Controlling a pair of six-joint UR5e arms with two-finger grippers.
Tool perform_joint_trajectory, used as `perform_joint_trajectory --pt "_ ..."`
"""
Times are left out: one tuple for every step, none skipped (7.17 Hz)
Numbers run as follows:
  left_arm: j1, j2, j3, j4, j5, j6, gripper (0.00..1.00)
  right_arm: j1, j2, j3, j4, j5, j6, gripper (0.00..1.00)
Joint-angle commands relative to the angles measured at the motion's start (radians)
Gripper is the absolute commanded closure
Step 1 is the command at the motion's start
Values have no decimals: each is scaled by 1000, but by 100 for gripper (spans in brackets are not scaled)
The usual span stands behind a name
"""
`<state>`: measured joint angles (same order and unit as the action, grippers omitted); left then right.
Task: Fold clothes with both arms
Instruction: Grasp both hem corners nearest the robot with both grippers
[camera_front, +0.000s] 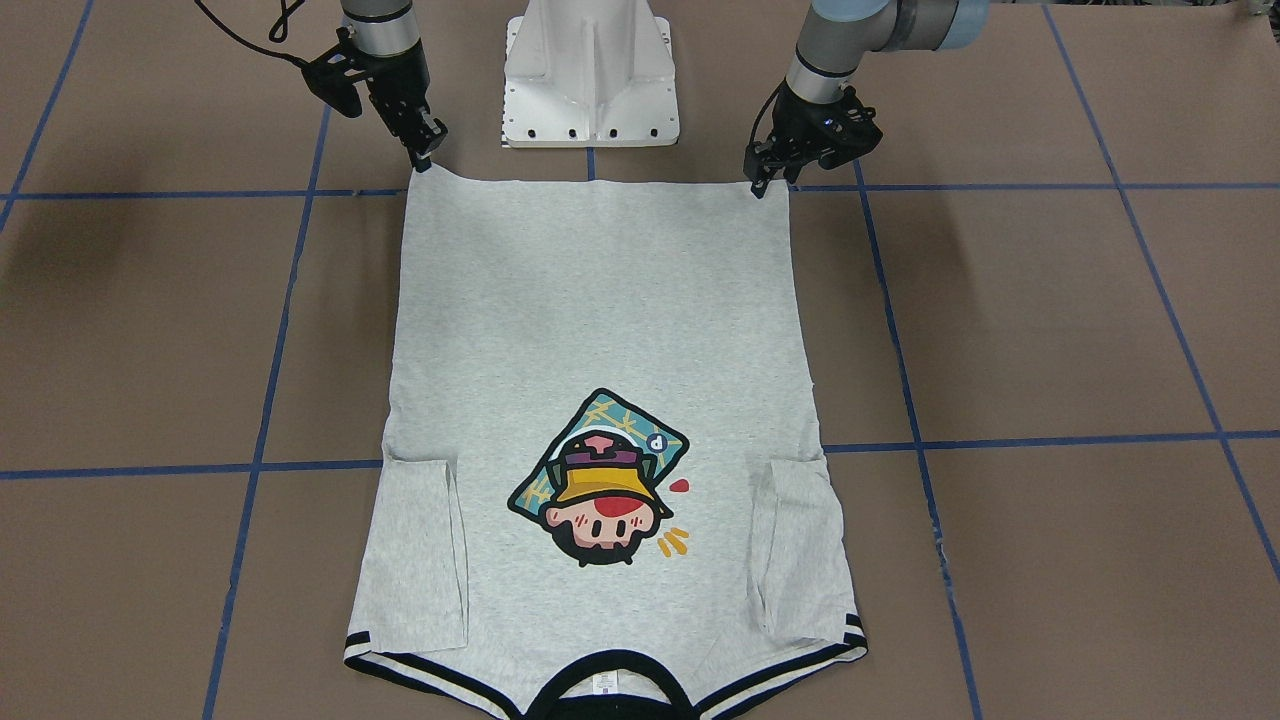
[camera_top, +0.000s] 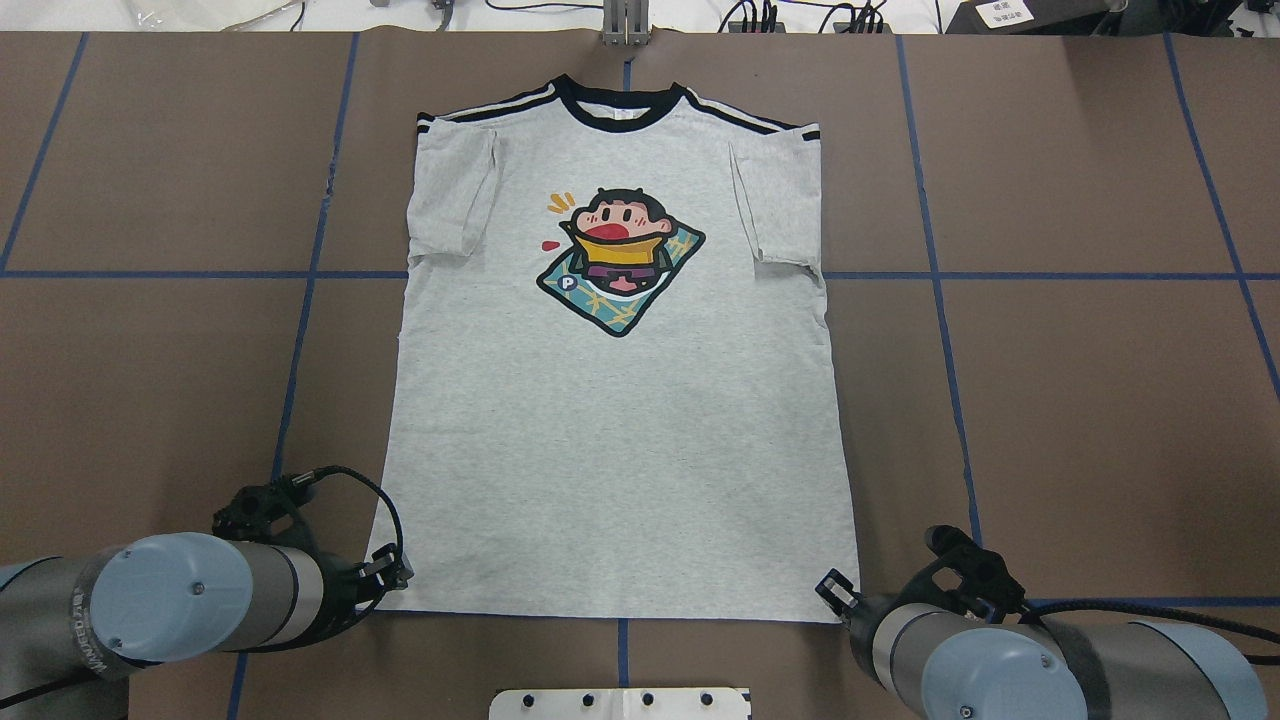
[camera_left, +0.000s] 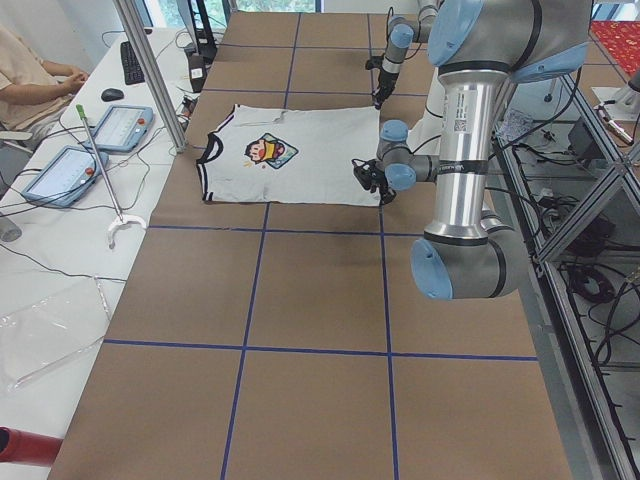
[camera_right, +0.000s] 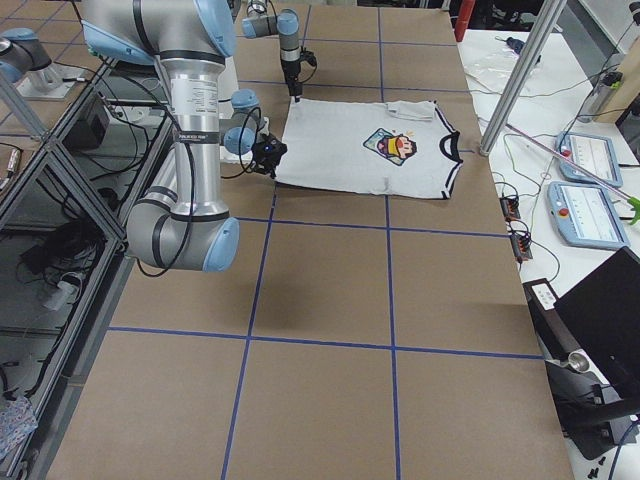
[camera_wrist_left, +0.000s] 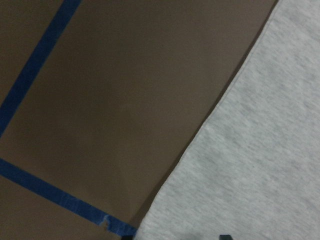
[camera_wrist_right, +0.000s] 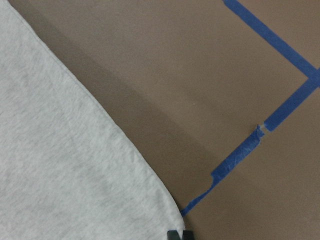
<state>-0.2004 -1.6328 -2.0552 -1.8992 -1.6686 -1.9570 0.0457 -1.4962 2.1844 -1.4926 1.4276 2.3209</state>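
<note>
Table: T-shirt lies flat, print up, its long axis running away from the robot, hem nearest (collar at the far edge). Left gripper and right gripper each sit at the hem corner on their own side, the left part open, the right with fingers pressed together, apparently pinching cloth.

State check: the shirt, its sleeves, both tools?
T-shirt: lying flat, print up, body not yet folded.
sleeves: both folded in over the front.
left tool: tips at one hem corner; part open.
right tool: tips at the other hem corner; shut.
</note>
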Motion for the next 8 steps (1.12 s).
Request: perform_joint_trajectory --pt "4 1 15 0 0 0 35 -1 1 0 0 -1 0 100" --pt "4 2 23 0 0 -2 36 0 -1 0 0 -1 0 100" --pt "4 1 21 2 -2 -3 47 0 -1 0 0 -1 0 100" --pt "4 2 17 2 -2 -28 68 0 -1 0 0 0 0 100" --pt "4 1 14 14 -2 -34 77 0 -1 0 0 0 0 100" --pt "7 1 10 29 -2 -34 81 0 -1 0 0 0 0 100" --pt "15 1 9 29 -2 -36 89 0 1 0 0 0 0 100" --pt "19 1 -6 35 -3 -34 100 -1 1 0 0 -1 0 100"
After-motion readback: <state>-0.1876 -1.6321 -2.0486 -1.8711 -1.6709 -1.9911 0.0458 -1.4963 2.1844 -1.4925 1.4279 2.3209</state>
